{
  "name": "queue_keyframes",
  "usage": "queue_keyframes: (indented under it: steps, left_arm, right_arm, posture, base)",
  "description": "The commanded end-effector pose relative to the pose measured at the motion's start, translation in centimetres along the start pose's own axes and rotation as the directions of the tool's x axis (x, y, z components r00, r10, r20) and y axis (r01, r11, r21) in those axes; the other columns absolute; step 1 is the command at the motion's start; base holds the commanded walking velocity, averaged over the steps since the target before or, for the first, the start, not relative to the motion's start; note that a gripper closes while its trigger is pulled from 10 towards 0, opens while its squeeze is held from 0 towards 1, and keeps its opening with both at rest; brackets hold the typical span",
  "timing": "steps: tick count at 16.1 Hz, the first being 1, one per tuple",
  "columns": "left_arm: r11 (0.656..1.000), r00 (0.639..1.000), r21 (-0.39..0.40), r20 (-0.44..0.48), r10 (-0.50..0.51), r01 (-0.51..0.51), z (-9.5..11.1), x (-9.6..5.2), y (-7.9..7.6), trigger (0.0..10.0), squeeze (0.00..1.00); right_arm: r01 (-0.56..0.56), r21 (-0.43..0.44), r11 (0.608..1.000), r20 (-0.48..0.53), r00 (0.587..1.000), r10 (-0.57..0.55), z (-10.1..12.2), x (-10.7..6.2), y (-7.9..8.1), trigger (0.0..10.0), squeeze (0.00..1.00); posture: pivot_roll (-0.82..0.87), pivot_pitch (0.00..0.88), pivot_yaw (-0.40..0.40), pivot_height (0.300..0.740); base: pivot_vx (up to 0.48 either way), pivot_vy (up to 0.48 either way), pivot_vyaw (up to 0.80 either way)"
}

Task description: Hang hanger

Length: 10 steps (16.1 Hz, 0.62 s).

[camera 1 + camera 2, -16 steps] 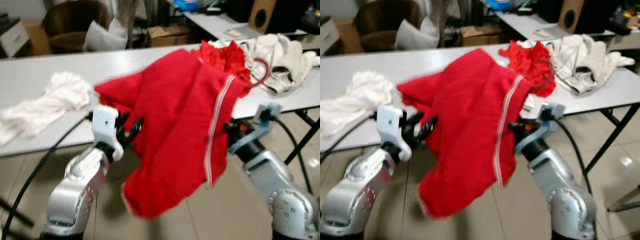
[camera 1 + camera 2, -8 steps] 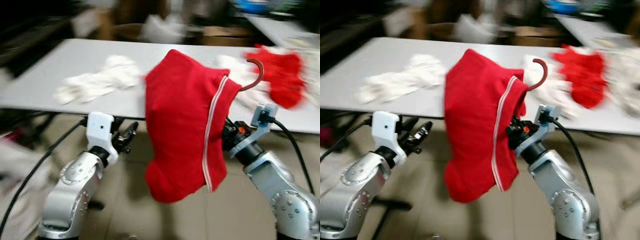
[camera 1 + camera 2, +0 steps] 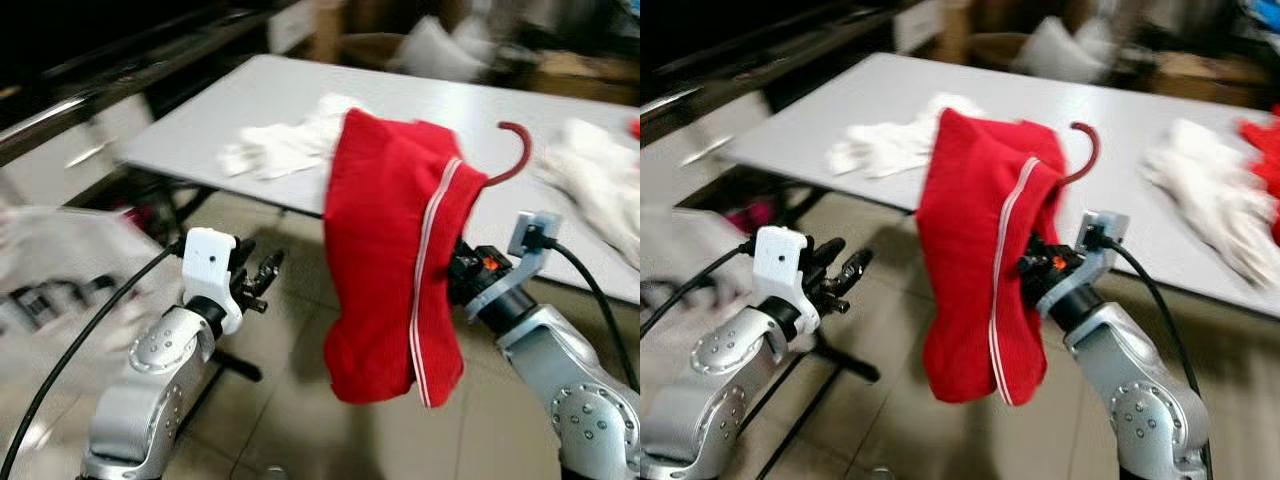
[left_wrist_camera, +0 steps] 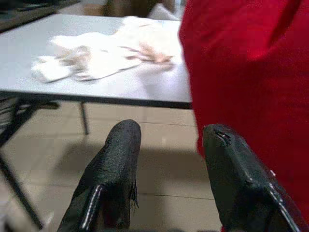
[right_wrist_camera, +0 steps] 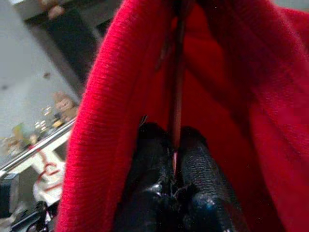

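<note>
table point(image 3: 250, 100) ahead (cloths point(image 3: 285, 150) on it), floor open

The garment point(image 3: 392, 250) is bright red with a pale white stripe running down its edge, and the hanger point(image 3: 512, 155) hook above it is dark red. The tabletop point(image 3: 260, 105) is light grey, carrying white cloths point(image 3: 285, 145). Both arms are silver, their fingers point(image 4: 118, 169) black. The left wrist block point(image 3: 208, 255) is white. The floor point(image 3: 280, 400) is beige tile.
</note>
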<state>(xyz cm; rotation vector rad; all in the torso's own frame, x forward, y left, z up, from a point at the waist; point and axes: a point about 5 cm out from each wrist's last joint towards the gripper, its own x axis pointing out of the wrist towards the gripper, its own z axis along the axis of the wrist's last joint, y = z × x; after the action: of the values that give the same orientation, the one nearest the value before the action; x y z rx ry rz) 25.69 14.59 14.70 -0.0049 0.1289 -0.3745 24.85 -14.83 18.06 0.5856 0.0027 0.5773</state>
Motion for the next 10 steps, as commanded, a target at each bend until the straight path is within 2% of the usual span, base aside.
queue_keyframes:
  steps: [1, 9, 10]
  left_arm:
    - [1.000, 1.000, 0.007, -0.001, 0.006, -0.006, 0.1, 0.0, 0.2, 10.0, 0.00]
    - [1.000, 1.000, 0.011, -0.003, 0.004, -0.004, 0.0, 0.0, 0.1, 10.0, 0.00]
    - [1.000, 1.000, 0.019, -0.021, 0.008, -0.008, -0.5, -0.2, 0.3, 10.0, 0.00]
  right_arm:
    - [-0.042, -0.009, 0.999, 0.011, 0.999, 0.042, 0.4, 0.2, 0.7, 10.0, 0.00]
    - [-0.045, -0.014, 0.999, 0.003, 0.999, 0.045, 0.4, 0.1, 0.7, 10.0, 0.00]
    - [-0.093, -0.058, 0.994, -0.098, 0.991, 0.087, -0.4, -1.4, 0.3, 10.0, 0.00]
  posture:
    - [-0.06, 0.000, 0.041, 0.740]
    - [-0.06, 0.000, 0.041, 0.740]
    - [-0.06, 0.000, 0.048, 0.740]
  base:
    - [0.000, 0.000, 0.79]
    - [0.000, 0.000, 0.79]
    - [0.000, 0.000, 0.79]
